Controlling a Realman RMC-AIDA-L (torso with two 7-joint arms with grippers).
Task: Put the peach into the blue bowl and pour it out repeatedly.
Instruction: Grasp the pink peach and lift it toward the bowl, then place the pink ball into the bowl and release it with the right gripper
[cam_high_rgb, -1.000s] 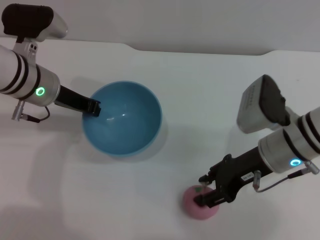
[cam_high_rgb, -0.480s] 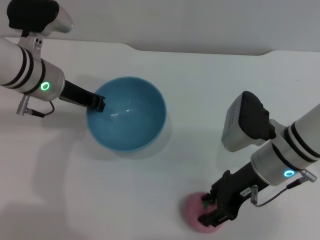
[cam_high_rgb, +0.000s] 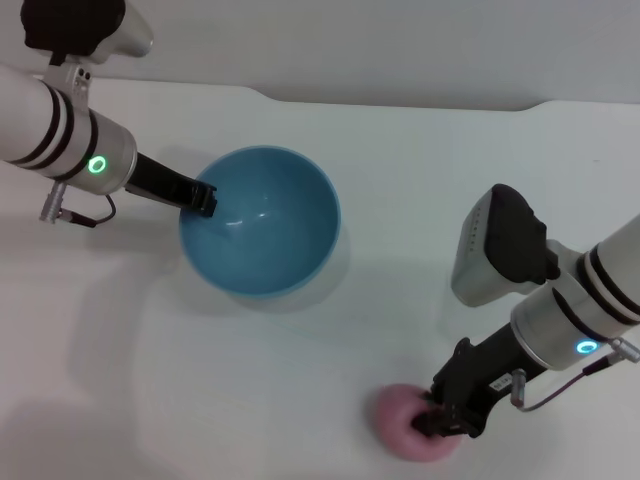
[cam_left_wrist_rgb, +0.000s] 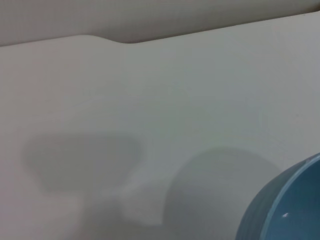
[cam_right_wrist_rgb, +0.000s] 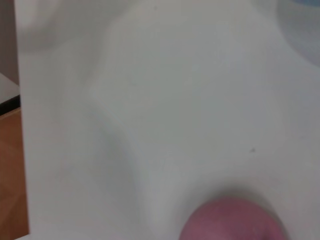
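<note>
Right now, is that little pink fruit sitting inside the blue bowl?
No, the peach lies on the white table at the right gripper, well apart from the blue bowl, whose inside holds nothing.

White table (cam_high_rgb: 420, 180), pale wall behind, wooden floor (cam_right_wrist_rgb: 10, 175) at edge

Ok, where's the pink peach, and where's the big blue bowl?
the peach (cam_high_rgb: 402, 428): head view, on its pink side beside the right gripper (cam_high_rgb: 445, 420).
the blue bowl (cam_high_rgb: 270, 225): head view, on its smooth inside; the left gripper (cam_high_rgb: 205, 198) is at its rim.
</note>
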